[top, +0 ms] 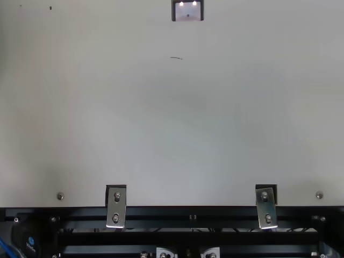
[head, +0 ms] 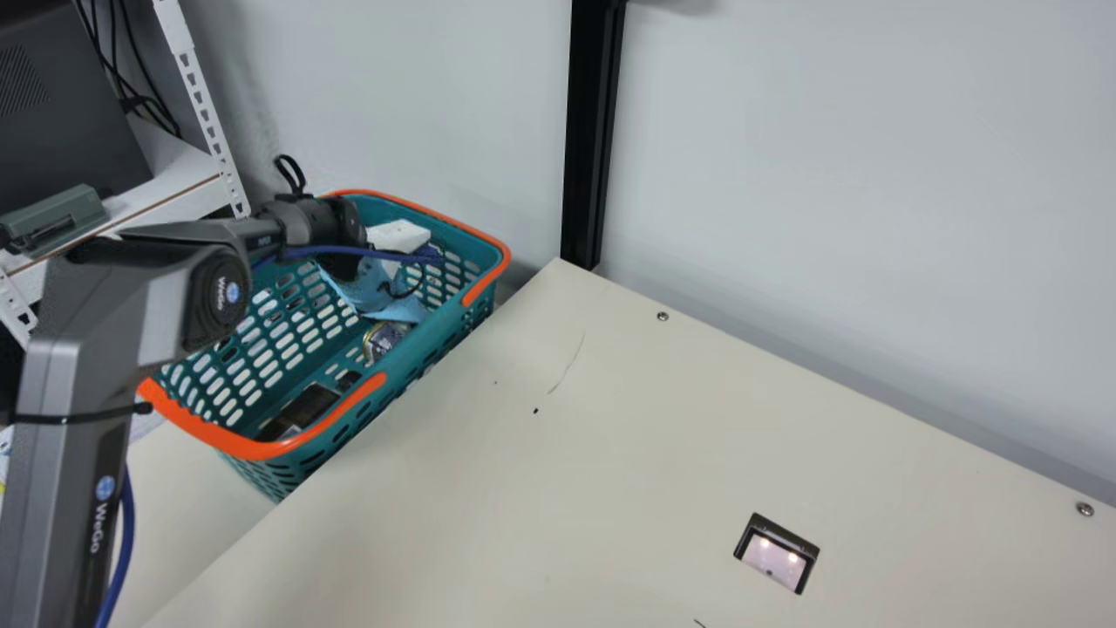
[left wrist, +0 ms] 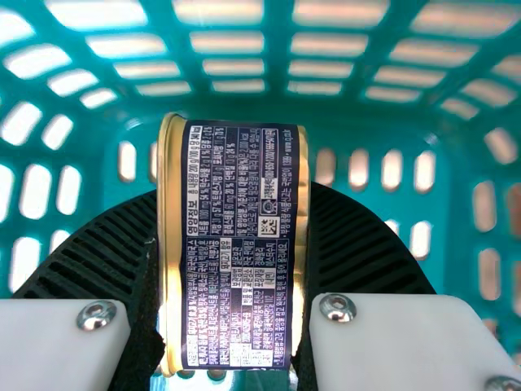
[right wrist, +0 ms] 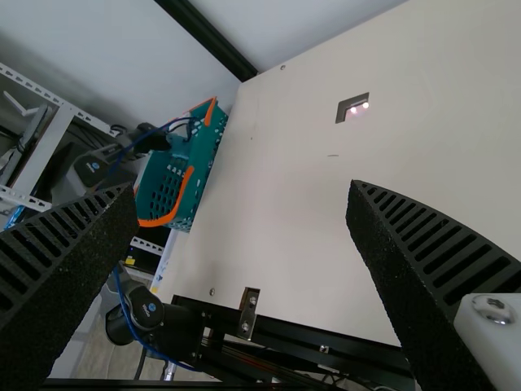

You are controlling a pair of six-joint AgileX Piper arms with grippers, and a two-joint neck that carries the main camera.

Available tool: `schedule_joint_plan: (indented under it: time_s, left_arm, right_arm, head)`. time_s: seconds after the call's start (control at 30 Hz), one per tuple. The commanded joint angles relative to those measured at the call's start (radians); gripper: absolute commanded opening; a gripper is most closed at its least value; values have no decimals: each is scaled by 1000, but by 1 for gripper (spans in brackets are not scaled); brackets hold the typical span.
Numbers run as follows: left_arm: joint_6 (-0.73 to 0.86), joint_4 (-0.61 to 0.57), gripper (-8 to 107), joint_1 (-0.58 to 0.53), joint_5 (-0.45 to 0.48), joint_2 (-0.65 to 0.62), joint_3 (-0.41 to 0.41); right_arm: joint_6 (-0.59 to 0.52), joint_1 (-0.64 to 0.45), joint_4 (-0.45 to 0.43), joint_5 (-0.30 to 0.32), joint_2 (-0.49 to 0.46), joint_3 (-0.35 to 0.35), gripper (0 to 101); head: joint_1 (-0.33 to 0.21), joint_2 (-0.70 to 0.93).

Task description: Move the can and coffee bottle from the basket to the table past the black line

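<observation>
The flat-sided can with a dark, densely printed label and gold rims [left wrist: 236, 244] sits pinched between the black ribbed fingers of the left gripper [head: 370, 288], toward four o'clock inside the teal perforated plastic basket with orange handles [head: 445, 336]. That basket lies at nine o'clock in the main view, beside the smooth cream table [head: 523, 488], with a tall black post [head: 593, 131] at twelve; the right gripper [right wrist: 244, 191] has its fingers spread wide.
</observation>
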Motion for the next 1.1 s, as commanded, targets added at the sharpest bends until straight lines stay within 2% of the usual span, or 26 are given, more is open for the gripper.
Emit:
schedule_joint_plan:
  time_s: [0.0,0.47,0.67,0.87,1.07]
  left_arm:
    - [20,-25,10,4,-25,-56,60]
    - [194,-271,10,32,-197,-531,499]
    - [214,-406,10,31,-223,-748,641]
    - [124,-483,10,13,-196,-937,739]
    - [-55,-528,10,-18,-86,-1097,792]
  right_arm:
    - [0,0,0,0,0,0,101]
    - [0,0,0,0,0,0,101]
    - [0,0,0,0,0,0,101]
    - [0,0,0,0,0,0,101]
    - [0,0,0,0,0,0,101]
  head:
    - [-27,15]
    - [-27,15]
    - [-27,15]
    - [-27,15]
    - [-27,15]
